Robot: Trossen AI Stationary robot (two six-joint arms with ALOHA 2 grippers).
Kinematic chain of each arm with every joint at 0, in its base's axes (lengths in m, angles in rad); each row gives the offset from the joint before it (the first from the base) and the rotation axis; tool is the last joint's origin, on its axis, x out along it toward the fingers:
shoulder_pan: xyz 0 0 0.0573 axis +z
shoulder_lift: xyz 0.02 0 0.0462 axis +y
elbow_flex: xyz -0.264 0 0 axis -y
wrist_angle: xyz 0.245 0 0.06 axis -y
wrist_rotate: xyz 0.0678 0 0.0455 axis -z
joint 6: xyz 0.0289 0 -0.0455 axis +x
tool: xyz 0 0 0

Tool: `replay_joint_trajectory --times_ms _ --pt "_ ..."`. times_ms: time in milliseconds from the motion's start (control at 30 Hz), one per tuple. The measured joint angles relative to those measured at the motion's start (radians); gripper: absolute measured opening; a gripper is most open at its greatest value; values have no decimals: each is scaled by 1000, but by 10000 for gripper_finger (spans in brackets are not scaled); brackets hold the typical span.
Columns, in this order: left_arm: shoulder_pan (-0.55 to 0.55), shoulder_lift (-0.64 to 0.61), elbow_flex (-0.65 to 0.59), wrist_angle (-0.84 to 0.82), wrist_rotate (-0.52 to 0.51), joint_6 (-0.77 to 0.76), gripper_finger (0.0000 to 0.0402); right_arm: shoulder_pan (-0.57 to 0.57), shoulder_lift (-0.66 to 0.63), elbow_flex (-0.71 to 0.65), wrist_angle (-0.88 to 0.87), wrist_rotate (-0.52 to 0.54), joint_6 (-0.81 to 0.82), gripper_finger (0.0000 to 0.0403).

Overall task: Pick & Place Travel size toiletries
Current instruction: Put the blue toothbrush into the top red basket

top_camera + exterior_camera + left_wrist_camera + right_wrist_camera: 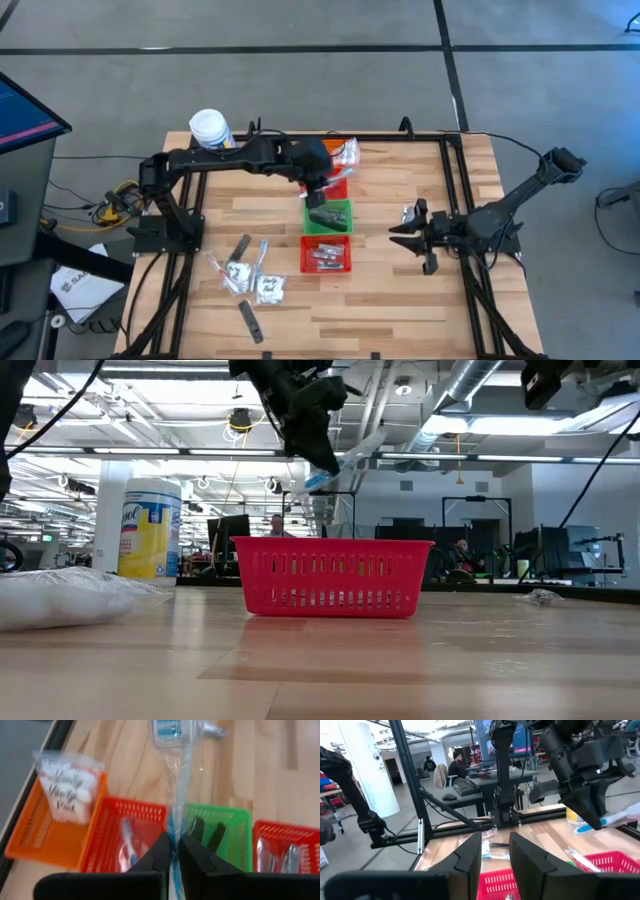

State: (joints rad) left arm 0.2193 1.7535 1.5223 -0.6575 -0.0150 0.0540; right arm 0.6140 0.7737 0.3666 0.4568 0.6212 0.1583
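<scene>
My left gripper (174, 842) hangs over the row of baskets (316, 190), shut on a clear-wrapped blue and white toothbrush (176, 780). Below it stand an orange basket (45, 840) holding a sachet (65, 790), a red basket (107, 845) with a toothbrush, a green basket (237, 827) with dark strips, and a second red basket (300, 835) with silvery tubes. More toiletries (245, 275) lie loose on the near-left tabletop. My right gripper (495, 852) waits at the right (410, 235), open, with nothing between its fingers. My left gripper pinches the wrapped toothbrush's shaft (173, 822) between its two fingers, coming slanting down from the table's left. The brush runs on past the fingertips, its head end (167, 730) farthest out. It is lifted clear above the baskets (350, 455).
A large white jar with a yellow label (210, 128) stands at the far left. A small silvery item (410, 212) lies by my right gripper. A black rail frame (455, 180) edges the wooden table. Bare wood lies between the baskets and the right arm.
</scene>
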Motion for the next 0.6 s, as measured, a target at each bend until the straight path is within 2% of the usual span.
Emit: replay_joint_trajectory --times_ms 333,467,600 --pt "30 22 0 -119 0 -5 10 -10 -10 -7 3 -33 -12 92" --pt "36 45 9 -157 0 -5 10 -43 -8 -7 21 -127 -35 92" --pt "36 85 60 -208 0 0 10 -58 10 -53 239 -271 -114 92"
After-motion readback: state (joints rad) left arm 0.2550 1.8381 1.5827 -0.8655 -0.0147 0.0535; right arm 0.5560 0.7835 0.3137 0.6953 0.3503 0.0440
